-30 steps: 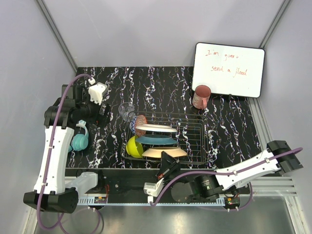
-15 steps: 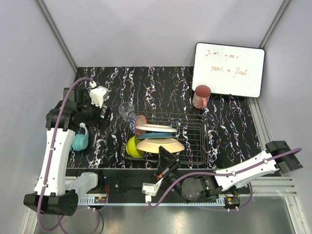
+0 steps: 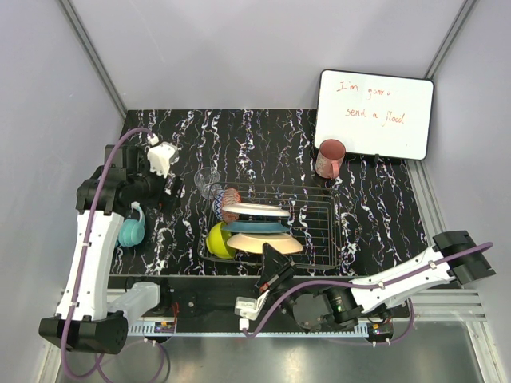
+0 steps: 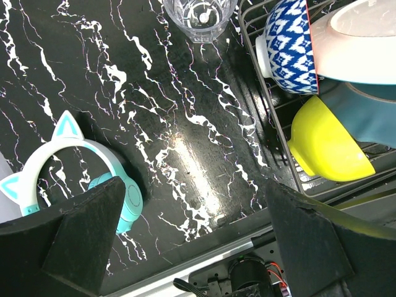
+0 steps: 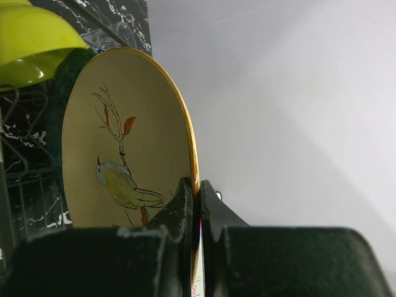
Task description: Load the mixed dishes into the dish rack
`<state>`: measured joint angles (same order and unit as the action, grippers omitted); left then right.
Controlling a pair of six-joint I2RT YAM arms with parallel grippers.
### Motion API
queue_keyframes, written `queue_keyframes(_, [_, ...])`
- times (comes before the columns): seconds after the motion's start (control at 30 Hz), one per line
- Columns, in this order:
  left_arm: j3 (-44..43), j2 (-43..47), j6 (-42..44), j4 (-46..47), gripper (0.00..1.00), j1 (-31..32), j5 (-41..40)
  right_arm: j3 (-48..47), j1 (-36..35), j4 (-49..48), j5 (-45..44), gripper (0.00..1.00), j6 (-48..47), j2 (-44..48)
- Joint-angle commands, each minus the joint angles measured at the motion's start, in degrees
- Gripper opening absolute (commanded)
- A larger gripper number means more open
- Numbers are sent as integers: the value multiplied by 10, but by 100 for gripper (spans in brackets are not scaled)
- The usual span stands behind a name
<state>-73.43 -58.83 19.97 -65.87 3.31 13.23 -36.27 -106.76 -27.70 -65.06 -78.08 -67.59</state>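
Observation:
The silver wire dish rack holds a white plate, a teal plate, a small patterned bowl and a yellow-green bowl. My right gripper is shut on the orange rim of the bird-painted orange plate, which stands tilted at the rack's near side, in front of the teal plate. The clear glass stands on the table just outside the rack's far left corner. My left gripper hangs open over bare table between glass and headphones. The reddish-brown cup stands behind the rack.
Teal cat-ear headphones lie left of the rack, near my left gripper. A white board with red writing leans at the back right, behind the cup. The right half of the rack has bare wires. The table's near edge runs below the rack.
The right gripper raised the orange plate toward the teal plate, then let it settle a little lower. The left arm shifted slightly and stayed open.

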Motion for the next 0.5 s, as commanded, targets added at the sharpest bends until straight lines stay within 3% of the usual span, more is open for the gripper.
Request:
queue_keyframes(0.0, [3,10,6,28,99,0,0,-6,1,-19,-21,0,38,6])
queue_keyframes(0.47, [19,14,5,35,99,0,6,6,15,3,5,0,110,-10])
